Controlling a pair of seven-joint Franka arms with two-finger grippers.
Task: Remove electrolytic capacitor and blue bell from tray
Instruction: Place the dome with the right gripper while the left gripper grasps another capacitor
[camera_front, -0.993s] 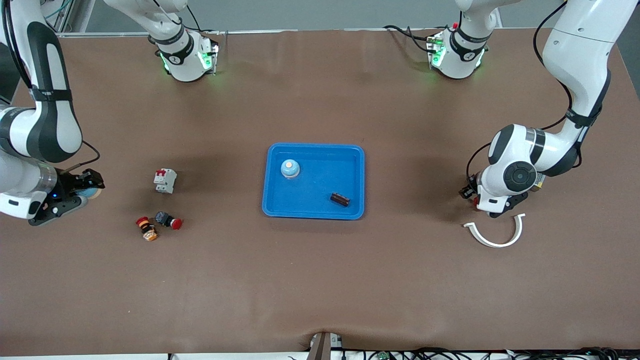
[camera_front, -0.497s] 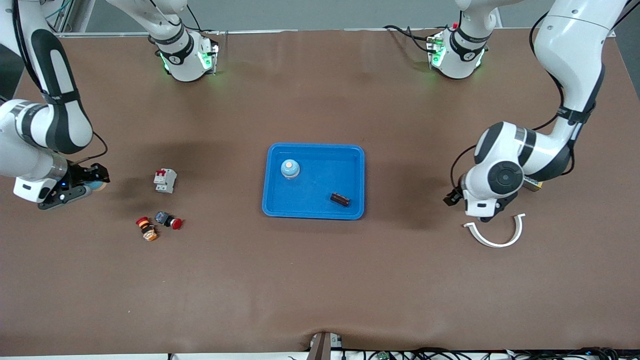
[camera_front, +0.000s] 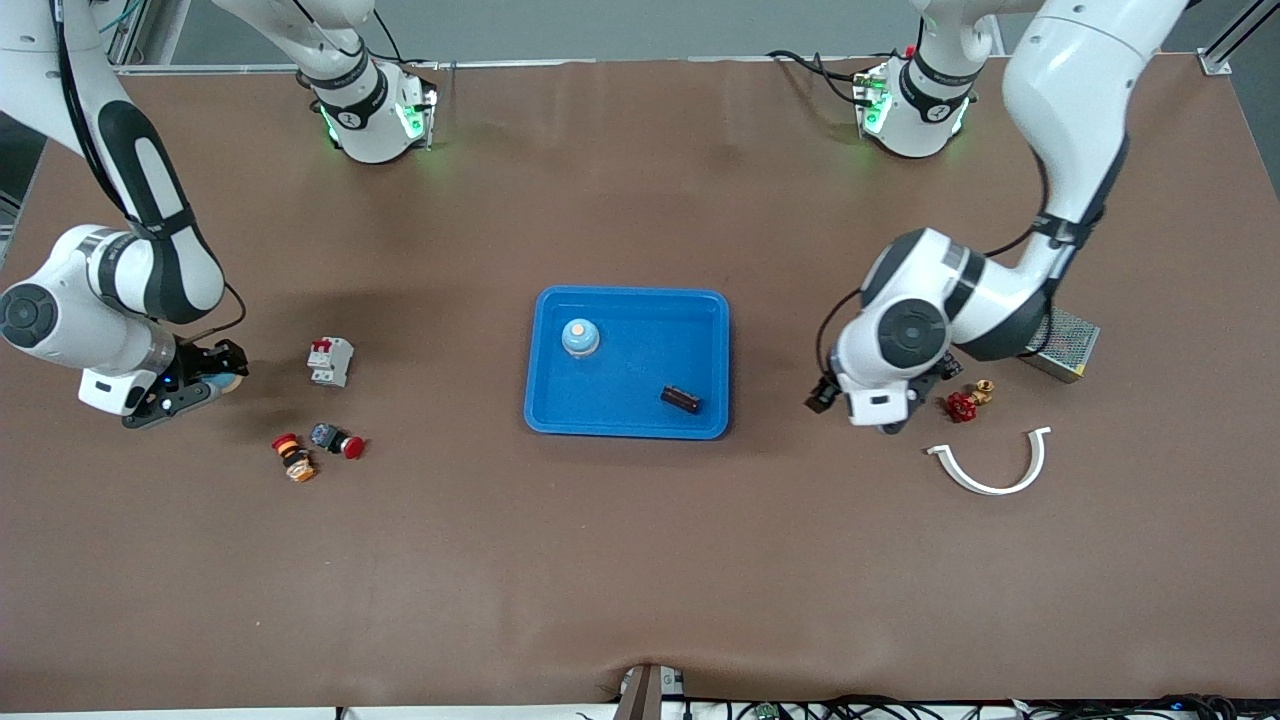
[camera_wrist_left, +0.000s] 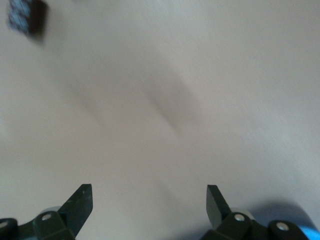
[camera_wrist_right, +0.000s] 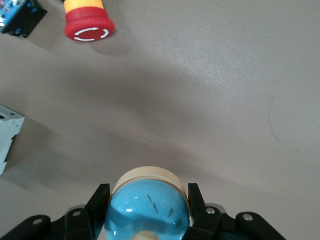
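Wide bare desk (camera_front: 640, 560) toward the front camera, plenty of room. Blue tray (camera_front: 627, 425) at ctr holds a bell (camera_front: 580, 337) at its 10 o'clock and a dark capacitor (camera_front: 680, 399) at its 5. Right end effector (camera_front: 205, 380) over the desk by the breaker (camera_front: 330, 361), clamped on a second bell (camera_wrist_right: 147, 212), blue dome w/ cream base. Left end effector (camera_wrist_left: 149, 202) spread wide, holding nothing, over bare desk between tray and red valve (camera_front: 962, 405).

I see a brown-covered table (camera_front: 640, 560) under even light, a grey floor along its top edge, cables at the near edge.
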